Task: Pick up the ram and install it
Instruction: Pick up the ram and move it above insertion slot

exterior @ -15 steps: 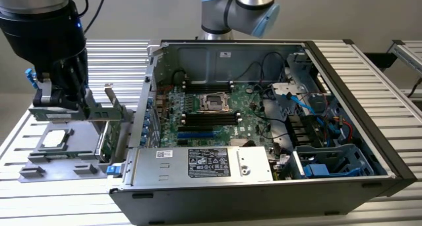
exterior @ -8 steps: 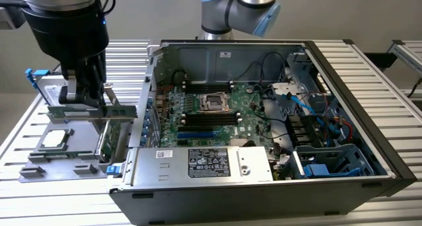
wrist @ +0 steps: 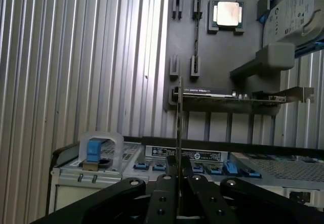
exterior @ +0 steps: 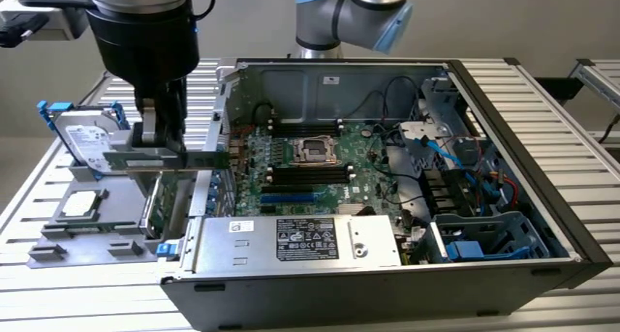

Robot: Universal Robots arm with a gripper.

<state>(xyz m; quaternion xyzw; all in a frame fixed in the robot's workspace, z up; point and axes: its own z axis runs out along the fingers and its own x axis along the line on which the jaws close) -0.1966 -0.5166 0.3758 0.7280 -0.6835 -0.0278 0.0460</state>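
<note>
Edgewise, hairline ram (wrist: 180, 123) in claw (wrist: 178, 164)

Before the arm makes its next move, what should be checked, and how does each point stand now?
1. Grip: the gripper is shut on the ram: ok.
2. Ram free of the grey holder tray: it hangs above it: ok.
3. Ram roughly level: ok.
4. Ram over the memory slots: not ok. It hangs by the wall of the computer case on the exterior view's left, away from the slots.
5. Slot latches open: cannot tell.
6. Blue cables away from the slots: ok.
</note>
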